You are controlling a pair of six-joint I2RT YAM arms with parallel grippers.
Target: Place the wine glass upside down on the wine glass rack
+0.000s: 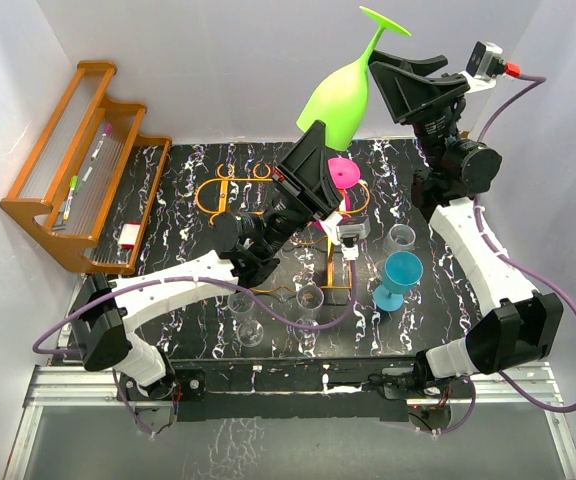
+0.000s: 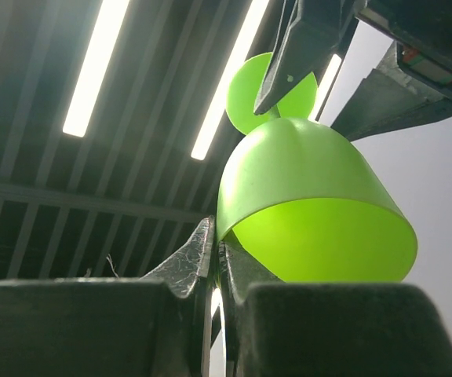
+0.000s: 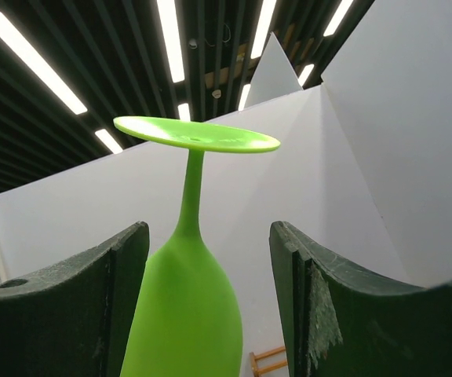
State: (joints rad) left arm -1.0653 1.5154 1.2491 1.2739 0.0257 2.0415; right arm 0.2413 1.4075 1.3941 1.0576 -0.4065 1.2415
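Observation:
A lime-green wine glass [image 1: 340,100] hangs upside down in the air, foot uppermost, high above the table. My left gripper [image 1: 313,140] is shut on its rim from below; the left wrist view shows the rim [image 2: 312,196] pinched between my fingers [image 2: 216,243]. My right gripper [image 1: 376,62] is open, its jaws standing on either side of the upper bowl and stem [image 3: 183,314] without closing on it [image 3: 206,228]. The orange-gold wire rack [image 1: 230,192] stands on the black marbled table below, partly hidden by my left arm.
A pink glass [image 1: 345,172] sits inverted at the rack's right end. A teal glass [image 1: 400,275] and clear glasses [image 1: 400,238] [image 1: 310,300] [image 1: 246,325] stand on the table. A stepped wooden shelf [image 1: 83,165] is at the left. White walls enclose the table.

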